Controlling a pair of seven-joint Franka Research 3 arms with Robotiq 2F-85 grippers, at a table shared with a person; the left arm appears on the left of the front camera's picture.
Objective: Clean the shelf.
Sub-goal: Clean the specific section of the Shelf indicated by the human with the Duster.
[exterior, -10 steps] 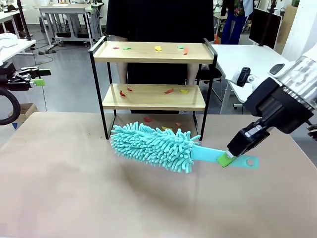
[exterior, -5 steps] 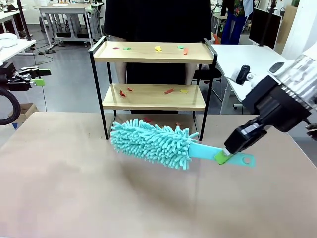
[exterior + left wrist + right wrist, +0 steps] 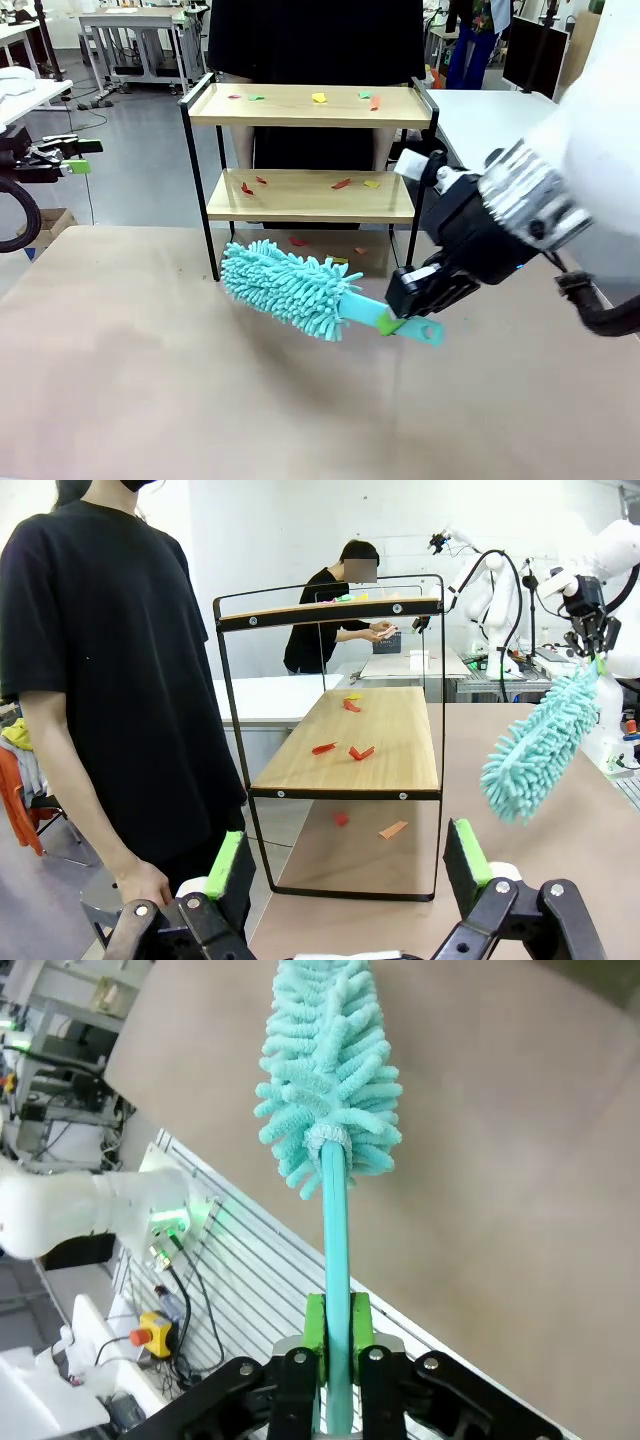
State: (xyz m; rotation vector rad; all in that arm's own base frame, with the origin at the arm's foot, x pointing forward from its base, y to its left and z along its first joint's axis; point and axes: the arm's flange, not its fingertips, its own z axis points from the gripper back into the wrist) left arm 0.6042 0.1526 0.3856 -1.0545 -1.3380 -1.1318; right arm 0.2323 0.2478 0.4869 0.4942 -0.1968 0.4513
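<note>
The shelf (image 3: 300, 106) stands at the table's far edge, two wooden boards in a black frame; small red, green and yellow scraps (image 3: 319, 98) lie on both boards. My right gripper (image 3: 393, 322) is shut on the handle of a teal fluffy duster (image 3: 288, 285), whose head hangs well above the table in front of the shelf's lower left leg. The right wrist view looks along the duster (image 3: 330, 1070) from the gripper (image 3: 337, 1335). My left gripper (image 3: 347, 858) is open and holds nothing, facing the shelf (image 3: 372, 742) end-on; it sits off the table at far left (image 3: 78, 157).
A person (image 3: 310, 40) in black stands right behind the shelf, and appears beside it in the left wrist view (image 3: 100, 660). A few scraps (image 3: 298, 241) lie on the tabletop (image 3: 150, 380) under the shelf. White tables stand behind and at right.
My right arm has swung left and nearer, carrying the duster left; its head has stayed off the table and moved toward the shelf's left leg. The left arm has stayed still.
</note>
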